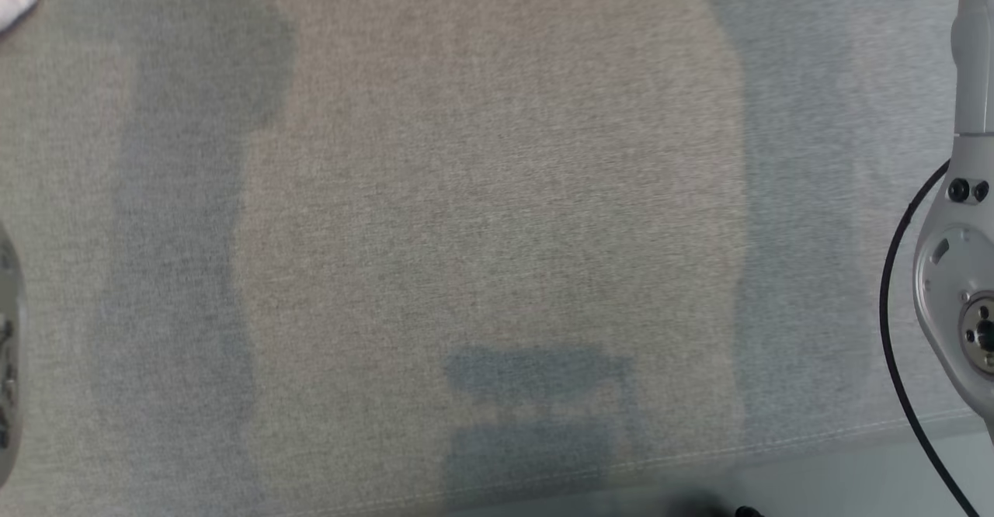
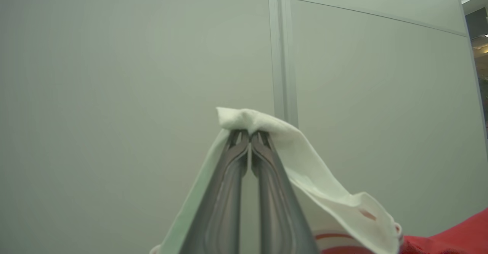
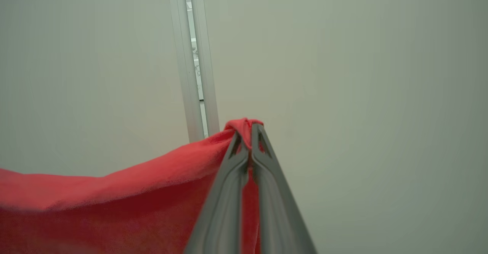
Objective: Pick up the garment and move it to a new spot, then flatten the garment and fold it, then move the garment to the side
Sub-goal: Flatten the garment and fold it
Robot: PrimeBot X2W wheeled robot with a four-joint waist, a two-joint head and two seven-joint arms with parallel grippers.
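Left tool (image 2: 249, 134): long dark fingers pressed together, pinching a bunched white corner of the red-and-white soft cloth garment (image 2: 324, 185).

Right tool (image 3: 249, 132): likewise closed, nipping a rolled red edge (image 3: 244, 124); the red cloth sags away from it toward the other tool.

Position: the garment hangs between the two tools, raised off the grey woven-fabric bench (image 1: 497, 191), in front of a pale green wall panel (image 2: 114, 94).

Judgement: the two-corner hold lets the cloth spread under its own weight, so it can be laid flat at a new spot.

Writing: none legible. There is a small red mark (image 2: 368, 214) on the white cloth, too small to read.
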